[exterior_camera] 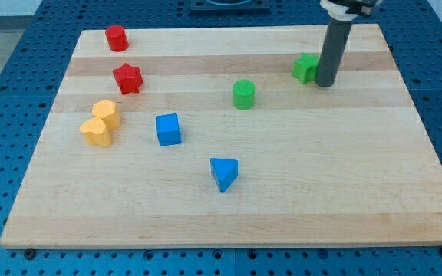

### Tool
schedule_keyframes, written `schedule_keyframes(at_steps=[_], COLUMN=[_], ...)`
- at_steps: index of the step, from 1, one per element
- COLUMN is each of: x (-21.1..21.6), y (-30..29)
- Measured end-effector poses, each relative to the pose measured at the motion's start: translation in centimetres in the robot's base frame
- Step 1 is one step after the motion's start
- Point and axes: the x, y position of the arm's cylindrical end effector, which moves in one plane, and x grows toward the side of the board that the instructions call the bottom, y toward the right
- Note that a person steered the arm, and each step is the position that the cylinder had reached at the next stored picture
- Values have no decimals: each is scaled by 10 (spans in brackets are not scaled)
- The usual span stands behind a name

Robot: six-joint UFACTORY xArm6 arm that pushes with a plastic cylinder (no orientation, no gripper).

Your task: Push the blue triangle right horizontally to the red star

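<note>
rod, one, dark, straight and round; no claw is fitted, so nothing spreads or pinches. my tip point(325, 83) rests on the board just to the right of the green star point(306, 67), touching or nearly so.

blocks, eight, smooth and solid-coloured:
- green, two: the star; a cylinder point(243, 94) left of and below my tip.
- blue, two: blue triangle point(223, 173), well below and left of my tip; blue cube point(168, 129), further left.
- red, two: red star point(127, 78), far left of my tip; red cylinder point(116, 37) above it.
- yellow, two point(105, 113) point(95, 131), touching, far left, shapes unclear.

board point(359, 192), one, pale wood, visible grain.
</note>
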Motion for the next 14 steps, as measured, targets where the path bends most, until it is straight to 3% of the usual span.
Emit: schedule_keyframes(at_steps=[1,2,3,4,6,9,14], x=[58,150,187,188,162,145,90], y=[67,70,-15,-129,-304,-367,-343])
